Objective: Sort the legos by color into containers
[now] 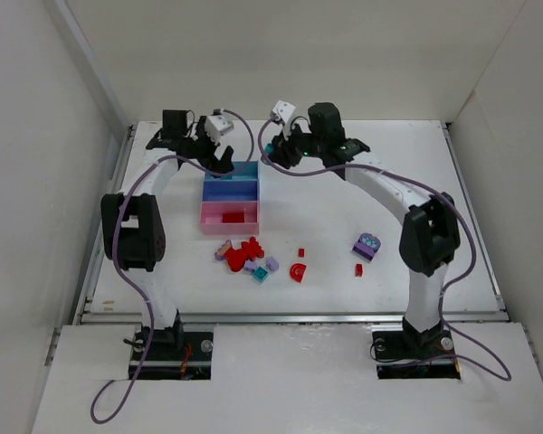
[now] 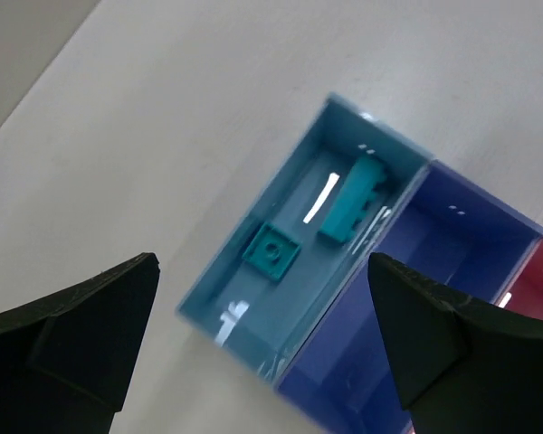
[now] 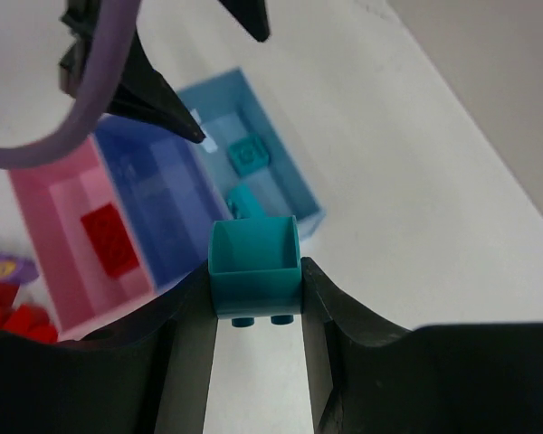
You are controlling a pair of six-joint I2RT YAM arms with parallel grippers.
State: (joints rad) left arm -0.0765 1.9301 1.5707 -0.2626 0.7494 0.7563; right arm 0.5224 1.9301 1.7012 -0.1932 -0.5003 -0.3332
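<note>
My right gripper (image 3: 255, 282) is shut on a teal brick (image 3: 253, 253) and holds it above the table, just right of the light blue tray (image 3: 294, 176); in the top view this gripper (image 1: 276, 150) is beside the tray's far end. My left gripper (image 2: 262, 334) is open and empty above the light blue tray (image 2: 244, 312), which holds two teal bricks (image 2: 273, 250). The purple-blue tray (image 1: 231, 190) looks empty. The pink tray (image 1: 249, 217) holds a red brick (image 3: 111, 240). Loose red bricks (image 1: 242, 255), a red arch (image 1: 297, 271) and a purple piece (image 1: 367, 245) lie on the table.
Small teal (image 1: 261, 274) and lilac (image 1: 272, 264) bricks lie by the red cluster, and two tiny red pieces (image 1: 358, 269) lie further right. White walls enclose the table on the left, back and right. The left gripper's fingers (image 3: 154, 90) show over the trays in the right wrist view.
</note>
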